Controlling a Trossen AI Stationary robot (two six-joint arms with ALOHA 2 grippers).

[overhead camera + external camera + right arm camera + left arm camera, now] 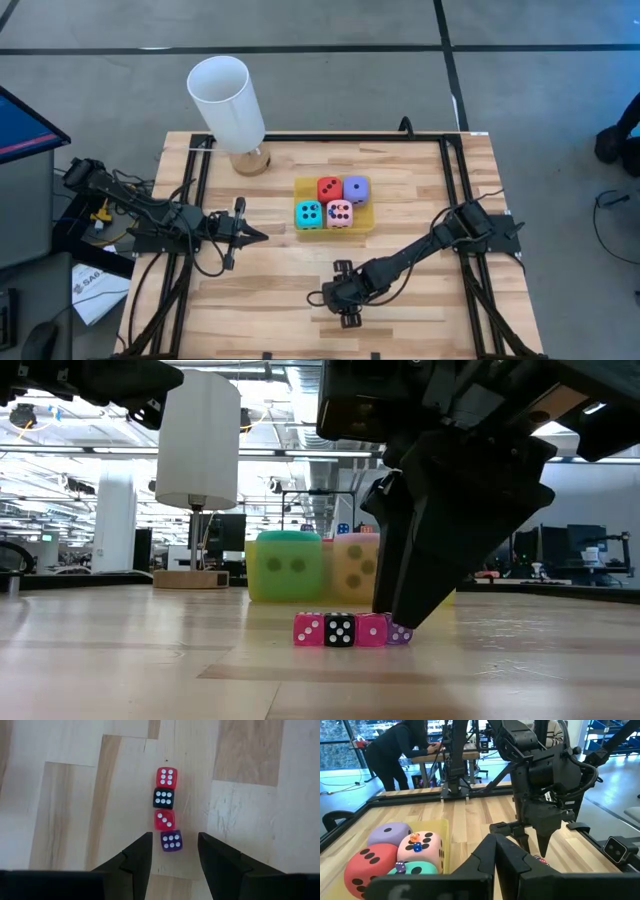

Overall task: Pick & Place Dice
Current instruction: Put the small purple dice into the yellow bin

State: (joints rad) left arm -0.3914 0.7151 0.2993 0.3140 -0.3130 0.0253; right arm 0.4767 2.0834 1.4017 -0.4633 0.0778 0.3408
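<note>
Four dice (pixel 332 201) sit packed in the yellow tray (pixel 300 186) mid-table. Right gripper (pixel 172 851) hangs fingers apart around the purple end of the tiny dice row (pixel 166 805). Left gripper (pixel 254 236) waits, fingers together, left of the tray.

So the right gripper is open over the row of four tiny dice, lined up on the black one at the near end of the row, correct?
Not quite. The right wrist view shows the open right gripper lined up on the tiny purple die at the near end of the row of four tiny dice. The tiny black die sits second from the far end.
</note>
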